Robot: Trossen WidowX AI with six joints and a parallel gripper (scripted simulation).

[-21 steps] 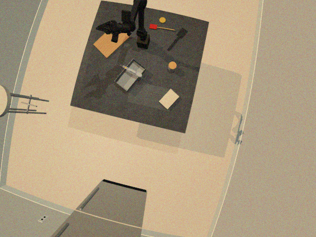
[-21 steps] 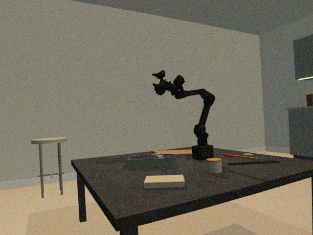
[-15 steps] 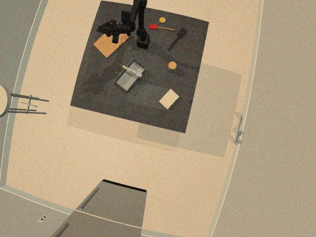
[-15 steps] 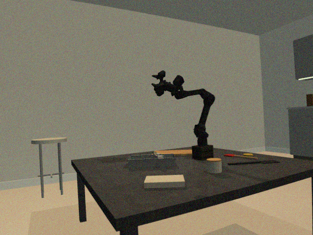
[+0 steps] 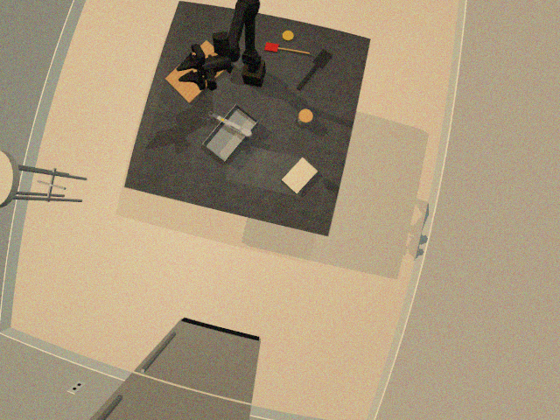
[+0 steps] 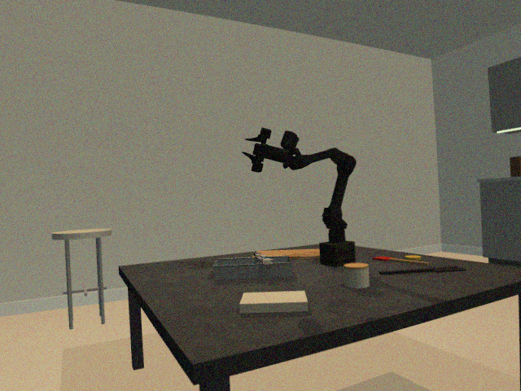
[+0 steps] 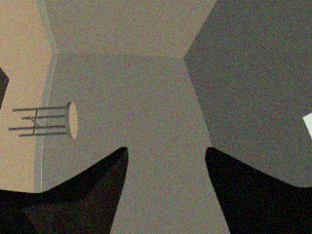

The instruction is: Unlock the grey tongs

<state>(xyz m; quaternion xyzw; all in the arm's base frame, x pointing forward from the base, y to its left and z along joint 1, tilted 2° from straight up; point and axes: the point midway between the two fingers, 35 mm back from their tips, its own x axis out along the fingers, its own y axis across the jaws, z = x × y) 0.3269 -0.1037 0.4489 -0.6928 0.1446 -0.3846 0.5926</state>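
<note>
The grey tongs lie across the roasting tin, with one end reaching past its rim. Their arms look close together. A small yellow mark shows near one end. The wooden board lies flat beside the robot base, partly hidden by the arm in the top view. My gripper is open and empty. It is high above the table, over the board's side as seen from above, and points roughly level, away from the tongs. The wrist view shows neither tongs nor tin.
A cylinder with an orange top and a cream block stand on the dark table. A red-headed tool, a yellow disc and a black spatula lie near the base.
</note>
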